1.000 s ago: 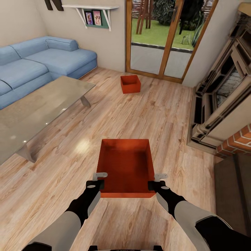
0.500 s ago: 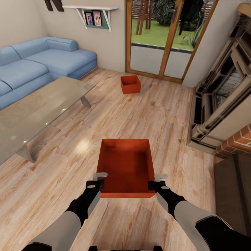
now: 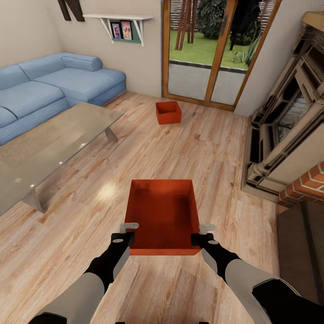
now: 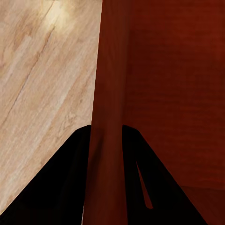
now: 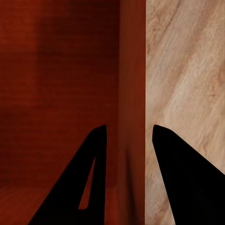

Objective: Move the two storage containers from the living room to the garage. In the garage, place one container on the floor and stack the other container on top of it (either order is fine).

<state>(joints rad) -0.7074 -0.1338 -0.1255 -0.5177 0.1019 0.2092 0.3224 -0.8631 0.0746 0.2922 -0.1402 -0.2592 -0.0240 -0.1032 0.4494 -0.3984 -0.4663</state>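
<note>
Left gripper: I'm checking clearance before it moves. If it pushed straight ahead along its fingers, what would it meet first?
The left gripper already straddles the held storage container's side wall; going on, it would likely run further down that wall.

Near bin: red-orange, plain, darker red inside. Far bin: same red-orange. Floor: light wood planks, tan grain. Sofa: pale blue. Table: grey-beige glass top. Door frames: orange-brown wood. My fingers: black. My forearms: black and grey. Bricks: red, white mortar.
</note>
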